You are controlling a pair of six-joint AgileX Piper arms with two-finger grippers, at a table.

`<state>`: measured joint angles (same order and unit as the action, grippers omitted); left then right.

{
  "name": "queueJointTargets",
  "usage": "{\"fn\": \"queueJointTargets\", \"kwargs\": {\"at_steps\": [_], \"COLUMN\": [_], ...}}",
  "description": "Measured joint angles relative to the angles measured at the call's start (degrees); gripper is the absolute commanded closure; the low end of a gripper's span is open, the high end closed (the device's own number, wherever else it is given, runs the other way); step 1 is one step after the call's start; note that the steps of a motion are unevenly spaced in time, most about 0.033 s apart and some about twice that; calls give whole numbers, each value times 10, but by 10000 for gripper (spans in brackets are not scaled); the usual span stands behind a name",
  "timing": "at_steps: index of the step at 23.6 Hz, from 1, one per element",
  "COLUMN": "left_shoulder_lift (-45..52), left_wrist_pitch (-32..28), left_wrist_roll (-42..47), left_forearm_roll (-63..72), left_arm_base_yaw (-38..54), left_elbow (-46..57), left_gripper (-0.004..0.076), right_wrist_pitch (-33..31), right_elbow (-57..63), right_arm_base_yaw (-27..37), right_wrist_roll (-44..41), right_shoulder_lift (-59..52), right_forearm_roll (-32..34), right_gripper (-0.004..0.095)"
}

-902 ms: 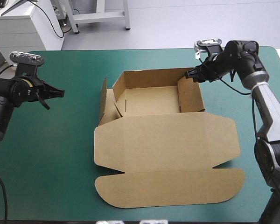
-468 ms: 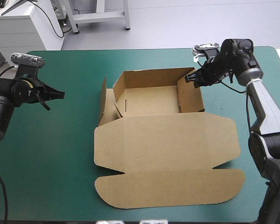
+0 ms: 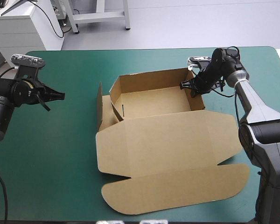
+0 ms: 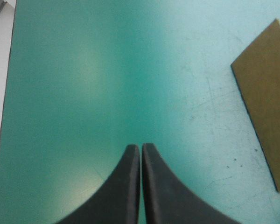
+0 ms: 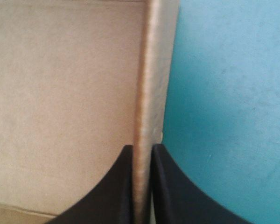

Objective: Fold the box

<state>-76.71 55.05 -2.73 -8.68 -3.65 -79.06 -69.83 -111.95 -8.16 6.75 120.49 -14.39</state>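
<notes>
Right tool [image 3: 184, 85] pinching the box's [image 3: 163, 140] right wall, forearm angled inward; left tool [image 3: 61, 95] pressed together, tilted down above teal-green cover [image 3: 60, 154]

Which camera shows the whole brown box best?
The high view: the box lies whole, tray walls raised, lid flat. The right wrist view shows one wall between the right fingers; the left wrist view, just one flap.

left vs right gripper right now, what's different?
Grasp: the left gripper has its jaws shut on nothing, while the right gripper has its jaws shut on the right wall of the box.
Place: the left gripper is over bare teal-green cover, apart from the box, while the right gripper is at the box itself.
Shared: both have their jaws together.
</notes>
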Motion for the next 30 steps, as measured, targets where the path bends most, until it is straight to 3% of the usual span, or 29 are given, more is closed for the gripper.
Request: {"fn": "queueJointTargets", "kwargs": {"at_steps": [10, 16, 21, 26, 28, 30], "left_shoulder_lift": [-12, -57, -85, -89, -89, -85], "left_wrist_pitch": [-39, -33, 8, 100, 129, 142], "left_wrist_roll": [22, -94, -204, -292, -303, -312], "left_forearm_roll": [108, 414, 642, 800, 818, 817], "left_arm_base_yaw": [51, 172, 189, 187, 187, 187], "left_elbow": [0, 0, 0, 0, 0, 0], "left_gripper": [722, 722, 722, 731, 731, 731], "right_wrist_pitch": [12, 8, 8, 28, 45, 71], "right_elbow": [1, 1, 1, 1, 1, 1], "right_arm_base_yaw": [10, 56, 71, 71, 60, 28], "right_wrist_roll": [-13, 29, 55, 75, 76, 61], "right_shoulder_lift": [-43, -125, -180, -196, -196, -196], "right_forearm_roll": [-25, -103, -157, -213, -206, -154], "right_gripper": [928, 928, 927, 927, 927, 927]}}
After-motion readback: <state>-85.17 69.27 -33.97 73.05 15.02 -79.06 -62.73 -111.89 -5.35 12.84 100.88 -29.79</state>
